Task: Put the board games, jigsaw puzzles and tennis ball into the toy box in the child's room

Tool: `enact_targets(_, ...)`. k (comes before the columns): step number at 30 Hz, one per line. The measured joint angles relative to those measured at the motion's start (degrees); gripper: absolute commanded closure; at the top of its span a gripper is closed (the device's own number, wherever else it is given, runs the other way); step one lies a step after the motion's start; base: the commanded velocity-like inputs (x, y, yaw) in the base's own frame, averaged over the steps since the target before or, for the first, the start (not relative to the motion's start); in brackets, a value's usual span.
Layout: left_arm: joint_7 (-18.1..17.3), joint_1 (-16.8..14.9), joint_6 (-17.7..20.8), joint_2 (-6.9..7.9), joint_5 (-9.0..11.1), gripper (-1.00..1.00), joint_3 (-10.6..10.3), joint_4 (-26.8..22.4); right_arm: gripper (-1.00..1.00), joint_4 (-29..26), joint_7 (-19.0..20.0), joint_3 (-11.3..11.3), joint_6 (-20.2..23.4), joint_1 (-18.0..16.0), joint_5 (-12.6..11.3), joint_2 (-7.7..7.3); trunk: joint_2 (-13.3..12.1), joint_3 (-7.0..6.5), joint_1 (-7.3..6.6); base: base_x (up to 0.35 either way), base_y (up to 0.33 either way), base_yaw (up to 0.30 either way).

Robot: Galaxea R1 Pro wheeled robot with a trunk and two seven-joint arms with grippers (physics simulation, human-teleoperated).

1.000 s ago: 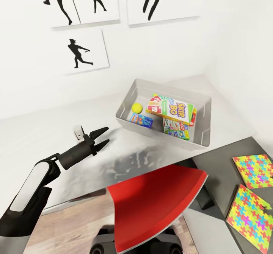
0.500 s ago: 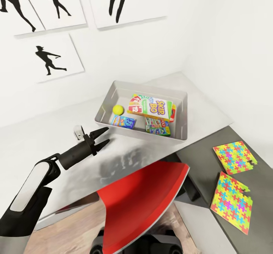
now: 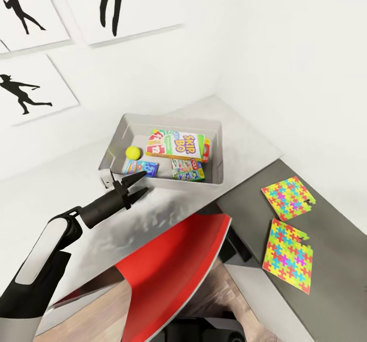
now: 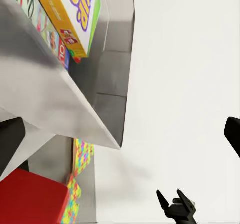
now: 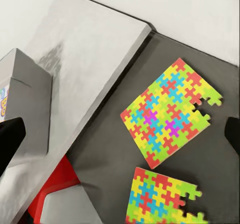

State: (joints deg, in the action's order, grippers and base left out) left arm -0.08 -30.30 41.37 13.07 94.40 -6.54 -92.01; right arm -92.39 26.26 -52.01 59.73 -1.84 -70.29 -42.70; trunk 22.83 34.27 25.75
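Toy box (image 3: 214, 151) on the pale table (image 3: 61, 214), already loaded: SKIP BO box (image 3: 176, 145) lying on top of two smaller board games (image 3: 188, 169), tennis ball (image 3: 133, 152) tucked in the corner. Out of the box, both jigsaw puzzles (image 3: 288, 198), flat on the darker desk (image 3: 336, 260), side by side, well apart from the bin. Left gripper (image 3: 133, 185) hovering just short of the box wall, fingers parted, empty. Right gripper's state: cannot tell. Puzzles likely next.
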Motion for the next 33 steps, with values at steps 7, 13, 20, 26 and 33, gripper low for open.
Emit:
enact_targets(7, 0.0, 0.0, 0.0, -0.11, -0.3, -1.0, 0.0, 0.0, -1.0, 0.0, 0.0, 1.2, 0.0, 0.0, 0.0, 0.0, 0.0, -0.23, 0.0, 0.0, 0.0, -0.273)
enact_targets(13, -0.1, 0.0, 0.0, -0.16, -0.4, -1.0, 0.0, 0.0, -1.0, 0.0, 0.0, 2.5, 0.0, 0.0, 0.0, 0.0, 0.0, -0.43, 0.0, 0.0, 0.0, -0.273)
enact_targets(20, -0.1, 0.0, 0.0, -0.18, -0.5, -1.0, 0.0, 0.0, -1.0, 0.0, 0.0, 3.2, 0.0, 0.0, 0.0, 0.0, 0.0, -0.66, 0.0, 0.0, 0.0, -0.273)
enact_targets(26, -0.3, 0.0, 0.0, -0.17, -0.5, -1.0, 0.0, 0.0, -1.0, 0.0, 0.0, 3.6, 0.0, -0.1, 0.0, 0.0, 0.0, -0.86, 0.0, 0.0, 0.0, -0.273)
enact_targets(33, -1.9, 0.0, 0.0, -0.12, -0.3, -1.0, 0.1, 0.0, -1.0, 0.0, 0.0, 4.1, 0.0, -0.1, 0.0, 0.0, 0.0, -1.09, 0.0, 0.0, 0.0, -0.273)
